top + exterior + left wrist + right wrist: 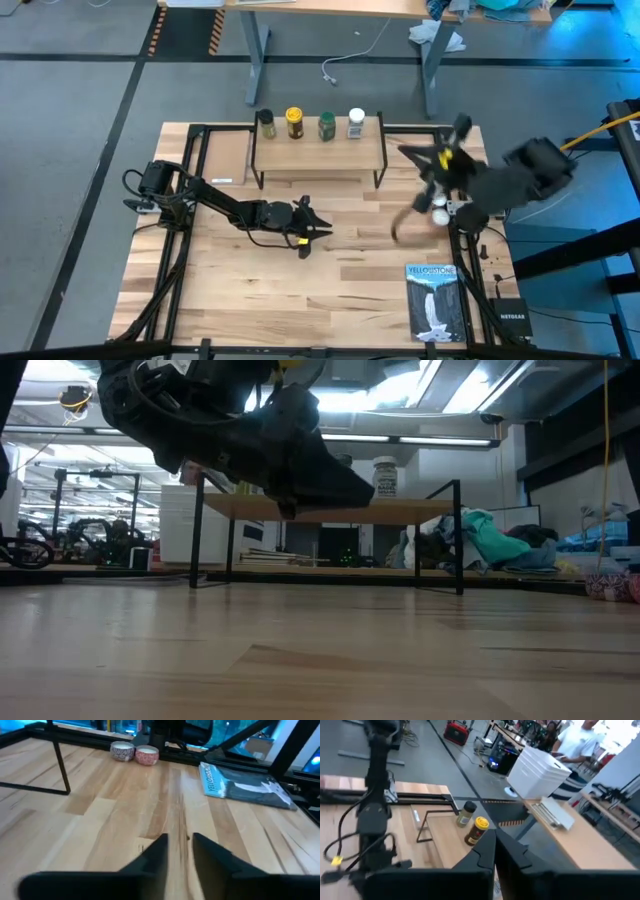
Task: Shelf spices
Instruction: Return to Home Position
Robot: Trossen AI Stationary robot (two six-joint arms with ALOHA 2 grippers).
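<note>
- shelf (318, 152): light wooden plank on thin black legs, at the table's far edge.
- 4 jars upright in a row on it: dark-lidded jar (266, 123), amber jar (294, 122), green jar (327, 127), white-lidded jar (356, 124).

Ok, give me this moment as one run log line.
spice jars: four on shelf | left pincer: open, empty, table centre | right pincer: right of shelf

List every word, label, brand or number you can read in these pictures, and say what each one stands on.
"YELLOWSTONE": across the top of the blue-and-white book lying flat on the table; the left wrist view shows it too.
"NETGEAR": on the small black box just right of the book.
Labels on the four spice jars standing on the shelf: too small to read.
No other text is readable.
</note>
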